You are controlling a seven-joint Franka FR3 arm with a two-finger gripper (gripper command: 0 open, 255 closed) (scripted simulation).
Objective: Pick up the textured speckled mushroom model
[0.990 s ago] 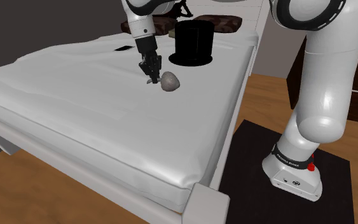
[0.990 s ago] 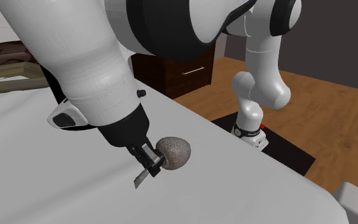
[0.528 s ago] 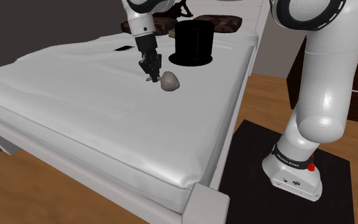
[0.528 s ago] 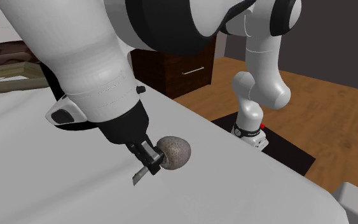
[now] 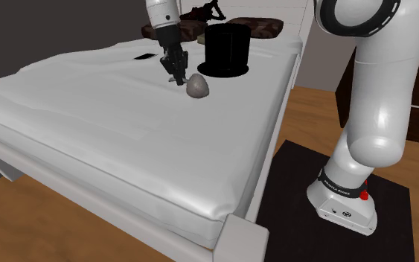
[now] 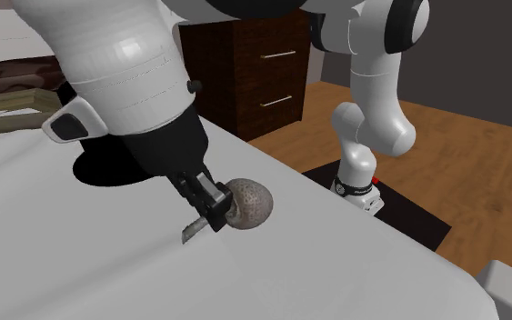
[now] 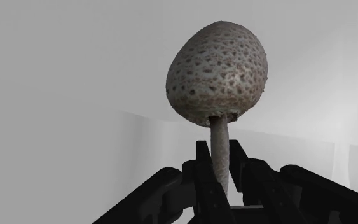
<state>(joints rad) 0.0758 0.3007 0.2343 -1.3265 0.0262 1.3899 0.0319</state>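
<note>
The speckled grey-brown mushroom (image 5: 197, 86) has an egg-shaped cap and a thin pale stem. My black gripper (image 5: 178, 77) is shut on that stem, above the white bed (image 5: 111, 134). In the second exterior view the mushroom's cap (image 6: 249, 204) sticks out sideways from the gripper (image 6: 210, 216), just off the sheet. In the wrist view the two fingers clasp the stem at the gripper (image 7: 220, 172), and the mushroom cap (image 7: 217, 72) stands beyond the fingertips.
A black top hat (image 5: 226, 50) stands on the bed just behind the mushroom, with brown pillows (image 5: 263, 27) further back. A dark wooden dresser (image 6: 245, 68) stands beside the bed. The arm's base sits on a black mat (image 5: 289, 186) on the wooden floor.
The gripper has risen and shifted slightly toward the hat, carrying the mushroom up off the sheet. The fingers have stayed shut on the stem.
</note>
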